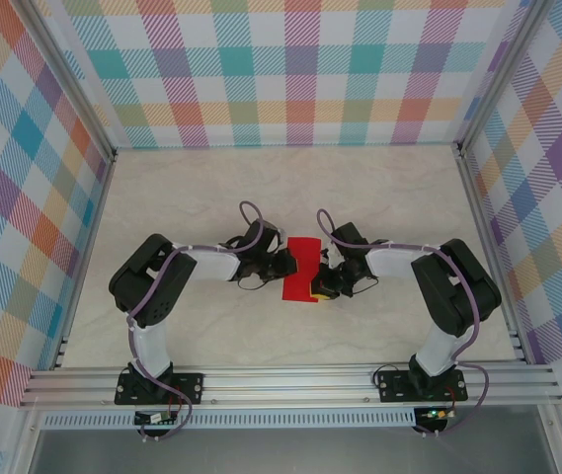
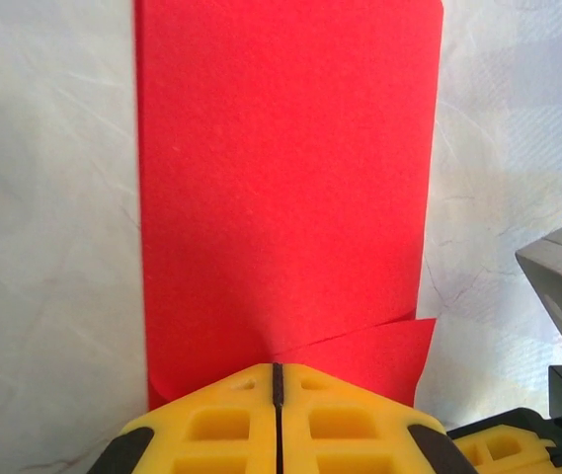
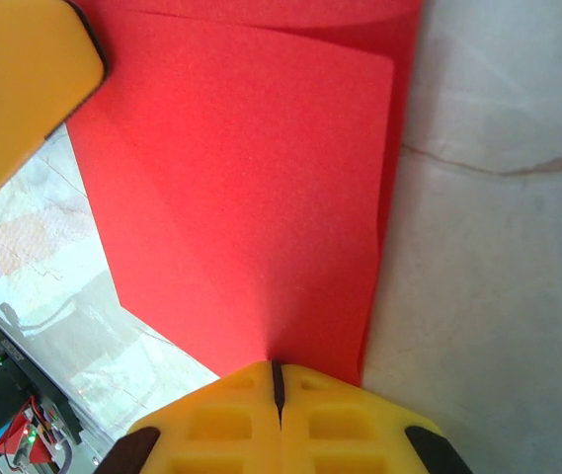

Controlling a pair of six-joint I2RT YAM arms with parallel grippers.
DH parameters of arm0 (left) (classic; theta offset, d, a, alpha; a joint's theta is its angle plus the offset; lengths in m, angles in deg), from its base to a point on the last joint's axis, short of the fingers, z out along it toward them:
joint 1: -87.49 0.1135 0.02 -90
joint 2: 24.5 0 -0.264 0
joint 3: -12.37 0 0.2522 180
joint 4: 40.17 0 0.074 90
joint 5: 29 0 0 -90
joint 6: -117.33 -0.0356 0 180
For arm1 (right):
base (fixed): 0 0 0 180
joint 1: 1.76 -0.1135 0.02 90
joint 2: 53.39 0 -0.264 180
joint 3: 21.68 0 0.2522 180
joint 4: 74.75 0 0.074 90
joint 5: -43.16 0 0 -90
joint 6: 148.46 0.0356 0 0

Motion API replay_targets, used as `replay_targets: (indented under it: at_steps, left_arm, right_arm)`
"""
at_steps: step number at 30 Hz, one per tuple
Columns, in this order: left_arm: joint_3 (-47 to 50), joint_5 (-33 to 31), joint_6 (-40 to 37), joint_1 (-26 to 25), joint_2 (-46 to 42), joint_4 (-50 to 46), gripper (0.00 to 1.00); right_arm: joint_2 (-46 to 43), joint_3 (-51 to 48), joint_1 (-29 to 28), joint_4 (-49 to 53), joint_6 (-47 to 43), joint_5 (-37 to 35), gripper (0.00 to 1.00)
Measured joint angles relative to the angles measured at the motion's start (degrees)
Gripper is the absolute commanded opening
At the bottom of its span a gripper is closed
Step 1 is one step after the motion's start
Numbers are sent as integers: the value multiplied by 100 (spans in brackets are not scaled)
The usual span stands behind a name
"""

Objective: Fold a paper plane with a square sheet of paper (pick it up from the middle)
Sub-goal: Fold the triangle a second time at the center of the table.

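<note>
Top external, tools (image 1: 285, 265) (image 1: 321, 287) angled inward, pinching paper (image 1: 302, 259)

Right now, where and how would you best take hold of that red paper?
At its long side edges, coming in from the left and right: the red paper is a thin folded strip, so fingers can only pinch an edge.

Pale cream marbled tabletop (image 1: 192, 188), matte, evenly lit. Pastel plaid cloth walls (image 1: 290, 69) stand along its far, left and right edges. Silver aluminium rail (image 1: 290, 380) runs along the near edge; slim metal posts (image 1: 65, 79) rise from the far corners.
</note>
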Motion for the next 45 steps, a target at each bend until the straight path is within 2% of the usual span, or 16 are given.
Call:
replay_targets:
  at_steps: [14, 19, 26, 31, 36, 45]
  left_arm:
    - [9, 162, -234, 492, -22, -72, 9]
    - [31, 72, -262, 658, -297, -332, 11]
    - [9, 323, -264, 483, -793, -304, 11]
    - [-68, 570, -310, 170, -481, -278, 9]
    - [-72, 691, -308, 79, 92, -164, 8]
    - [-116, 658, -304, 79, 133, -153, 7]
  right_arm:
    - [-7, -2, 0, -7, -46, 4, 5]
    - [-9, -2, 0, -22, -44, 15, 5]
    - [-9, 0, 0, -22, -42, 13, 5]
    - [-15, 0, 0, -22, -42, 7, 6]
    - [-44, 0, 0, 0, -39, -31, 7]
    - [-332, 90, 0, 291, 37, -61, 11]
